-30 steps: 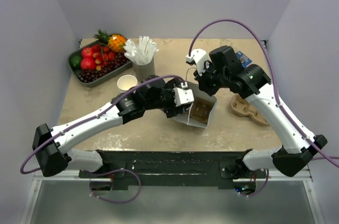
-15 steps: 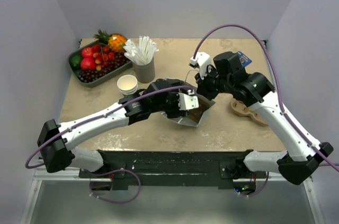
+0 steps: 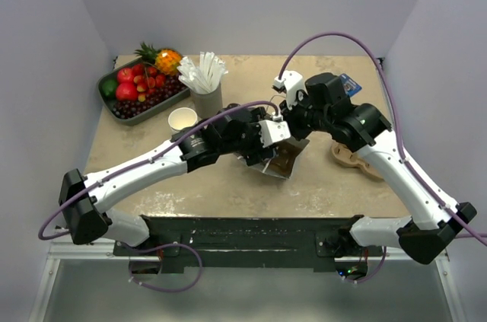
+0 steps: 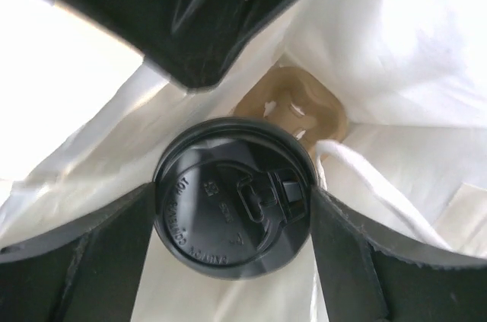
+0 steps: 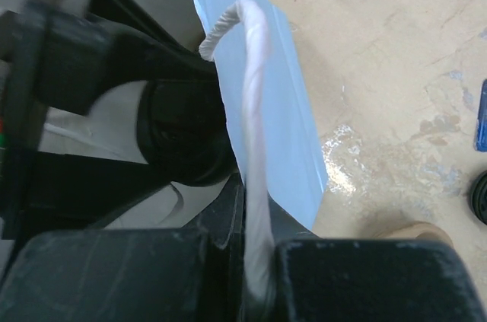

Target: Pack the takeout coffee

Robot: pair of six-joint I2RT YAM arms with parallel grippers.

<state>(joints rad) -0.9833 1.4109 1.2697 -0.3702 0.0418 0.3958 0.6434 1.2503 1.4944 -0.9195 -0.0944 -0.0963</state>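
The left jaws stand wide and clasp the coffee cup (image 4: pixel 221 223) from both sides, one finger against each flank just under its black lid (image 4: pixel 262 196). The cup sits tilted between them inside the mouth of the white paper bag (image 4: pixel 396 48), with a brown cardboard tray (image 4: pixel 293 105) on the bag's floor beyond the jaws. The lid hides whether the cup's foot has reached a well of that tray, so I cannot tell.

The right jaws are closed on the bag's white cord handle (image 5: pixel 255 147) and hold that side of the bag up. The bag's wall drops away just beside them toward the tabletop (image 5: pixel 380 71).

The cup looks light, though a filled one would be heavier and top-heavy, and the lid hides its contents. Its paper wall is soft and would dent under a hard squeeze. It is probably stiffest near the rim, where the lid braces it, so a hold high on the sides seems right. The lid is only pressed on, so pinching or tipping could pop it; the cup wants to be upright. The bag is thin and floppy and would likely sag shut if the handle were let go.
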